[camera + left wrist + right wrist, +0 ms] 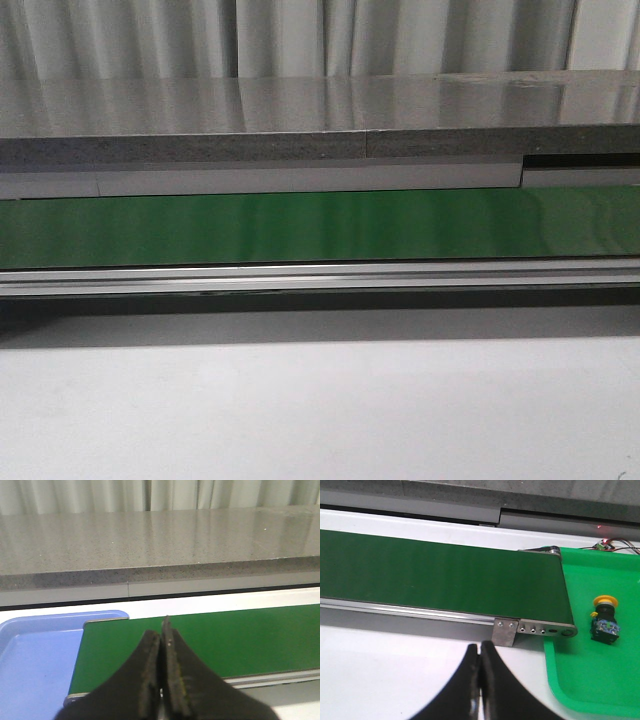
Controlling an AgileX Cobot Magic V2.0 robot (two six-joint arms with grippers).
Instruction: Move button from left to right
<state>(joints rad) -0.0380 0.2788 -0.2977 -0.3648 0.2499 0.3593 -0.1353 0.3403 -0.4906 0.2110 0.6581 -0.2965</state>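
green belt [320,227], blue tray [35,665], green tray [600,670].

Blue tray [35,665] cut off at the edge; green tray [600,680] likewise; small board [605,545] perhaps wired.

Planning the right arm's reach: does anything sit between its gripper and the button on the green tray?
Nothing visible blocks it. The button lies alone in the green tray, past the conveyor belt's end. The right gripper, shut, hangs over the white table; only the tray's low rim lies between.
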